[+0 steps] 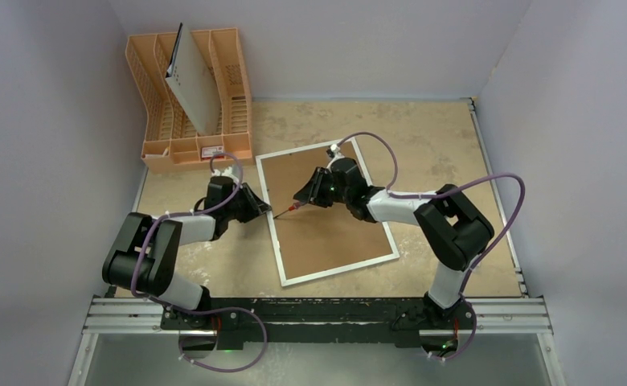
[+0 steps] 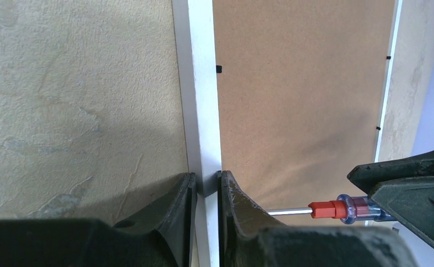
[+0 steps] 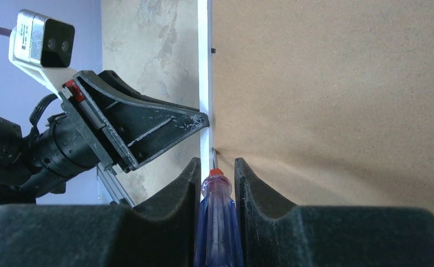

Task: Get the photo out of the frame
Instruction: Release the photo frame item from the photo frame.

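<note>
The frame (image 1: 342, 269) lies face down on the table, brown fibreboard back (image 1: 334, 225) up. The photo is hidden under that back. My left gripper (image 1: 264, 207) is shut on the frame's white left border (image 2: 201, 83), one finger outside the border and one on the brown board, seen in the left wrist view (image 2: 206, 181). My right gripper (image 1: 304, 199) is shut on a screwdriver (image 3: 217, 222) with a clear blue handle and red collar. Its metal tip (image 3: 215, 156) touches the seam between the border (image 3: 205, 55) and the back, just beside the left fingers (image 3: 159, 128).
An orange plastic rack (image 1: 190, 104) stands at the back left, holding a grey-white board with small holes (image 1: 191, 84). Small black clips (image 2: 218, 69) sit along the frame's inner edge. Walls close in on three sides of the tan table (image 1: 447, 153).
</note>
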Robot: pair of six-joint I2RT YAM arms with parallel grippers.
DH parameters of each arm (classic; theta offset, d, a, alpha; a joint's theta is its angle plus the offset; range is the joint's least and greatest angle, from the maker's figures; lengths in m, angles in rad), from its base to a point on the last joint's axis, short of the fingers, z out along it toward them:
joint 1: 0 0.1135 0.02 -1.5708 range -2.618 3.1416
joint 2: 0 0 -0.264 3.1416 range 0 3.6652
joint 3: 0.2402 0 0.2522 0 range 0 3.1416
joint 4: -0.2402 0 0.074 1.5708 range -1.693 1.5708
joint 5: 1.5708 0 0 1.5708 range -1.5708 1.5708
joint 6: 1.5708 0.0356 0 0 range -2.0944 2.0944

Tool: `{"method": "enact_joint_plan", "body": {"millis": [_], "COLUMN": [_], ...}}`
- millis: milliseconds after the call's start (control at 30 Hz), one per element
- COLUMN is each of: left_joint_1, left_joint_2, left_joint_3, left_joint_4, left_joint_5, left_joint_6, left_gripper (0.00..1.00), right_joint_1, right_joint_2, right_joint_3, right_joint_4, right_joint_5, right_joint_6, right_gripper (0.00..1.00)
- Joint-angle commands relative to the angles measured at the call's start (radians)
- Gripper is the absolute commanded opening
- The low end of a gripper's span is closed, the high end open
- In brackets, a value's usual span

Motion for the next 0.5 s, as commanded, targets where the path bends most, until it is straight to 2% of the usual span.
{"method": "enact_joint_plan", "body": {"millis": [0,467], "left_joint_1": [-0.029,-0.081], "left_joint_2": [0.045,0.023], "left_joint_3": [-0.045,-0.095], "left_joint_4": [-0.008,0.053], "left_joint_5": [0.025,0.008], "left_joint_6": [-0.033,-0.105], "left_gripper": [0.06,0.0], "right_joint_1": [0.05,0.221], "right_joint_2": [0.002,-0.013], "right_joint_3": [0.033,0.221], "right_joint_4": [-0.159,-0.403], "right_joint_5": [0.0,0.27], "right_joint_6": [-0.009,-0.012], "right_gripper": [0.0,0.0]}}
